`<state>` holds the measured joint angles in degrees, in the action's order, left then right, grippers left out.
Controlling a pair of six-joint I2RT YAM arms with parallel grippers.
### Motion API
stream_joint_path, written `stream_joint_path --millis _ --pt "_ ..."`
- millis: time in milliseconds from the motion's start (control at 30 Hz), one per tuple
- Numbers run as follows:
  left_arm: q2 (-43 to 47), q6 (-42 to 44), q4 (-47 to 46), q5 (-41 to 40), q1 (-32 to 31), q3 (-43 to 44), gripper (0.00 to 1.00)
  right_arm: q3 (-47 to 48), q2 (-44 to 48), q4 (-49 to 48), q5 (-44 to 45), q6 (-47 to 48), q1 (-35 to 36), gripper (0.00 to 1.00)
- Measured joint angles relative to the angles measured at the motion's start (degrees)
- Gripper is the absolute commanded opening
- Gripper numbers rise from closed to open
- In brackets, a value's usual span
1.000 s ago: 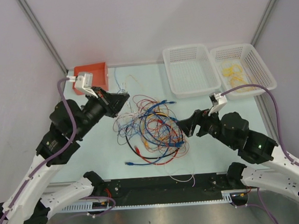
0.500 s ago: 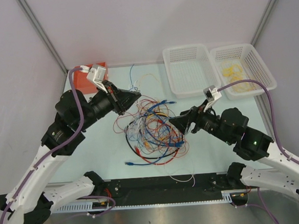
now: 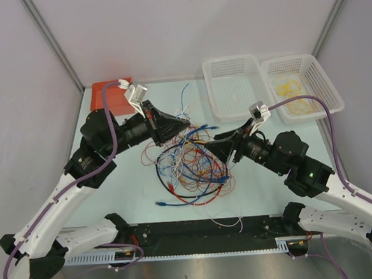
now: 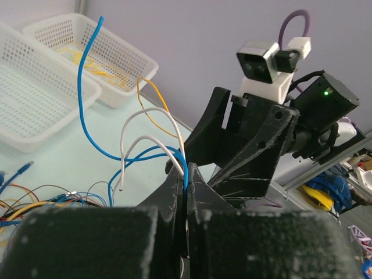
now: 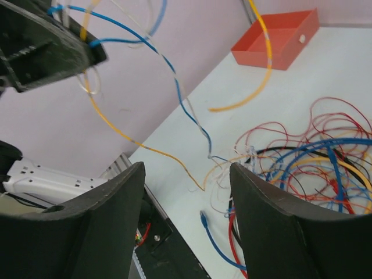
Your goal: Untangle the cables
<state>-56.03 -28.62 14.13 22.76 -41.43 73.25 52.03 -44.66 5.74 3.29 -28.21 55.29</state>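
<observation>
1. Start from the pale green table (image 3: pixel 122 182), with two white baskets (image 3: pixel 234 91) at its far right, yellow wire in the rightmost, and a red tray (image 3: pixel 111 90) at far left.
2. Find the cables (image 3: pixel 191 168) heaped loosely mid-table between both arms, in crossing loops of red, blue, orange, white and black, with a few strands lifted off the far edge.
3. Note the left gripper (image 4: pixel 187 180) pinched tight on a small bunch of blue and white strands, held above the heap.
4. Note the right gripper (image 5: pixel 186 174) spread wide, nothing between its fingers, just beside the heap's right edge.
5. Expect next to no weight and full limpness. Expect snagging too, probably dragging neighbouring loops along under any pull, so draw slowly.
6. Take hold best near a free plug end (image 3: pixel 160 204), like the blue one at the near left edge, or on a single loop standing clear. Pinch firmly, being thin enough to slip.
</observation>
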Motion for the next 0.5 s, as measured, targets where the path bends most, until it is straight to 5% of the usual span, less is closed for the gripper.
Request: stream_joint_path --millis 267,500 --pt "-0.72 -1.31 -1.27 0.39 0.00 -1.38 0.00 0.39 -3.30 -5.75 -5.55 0.09 0.79 0.62" --pt "-0.87 -1.33 -1.46 0.39 0.00 -1.38 0.00 0.39 -8.22 -5.38 -4.63 3.74 5.35 0.71"
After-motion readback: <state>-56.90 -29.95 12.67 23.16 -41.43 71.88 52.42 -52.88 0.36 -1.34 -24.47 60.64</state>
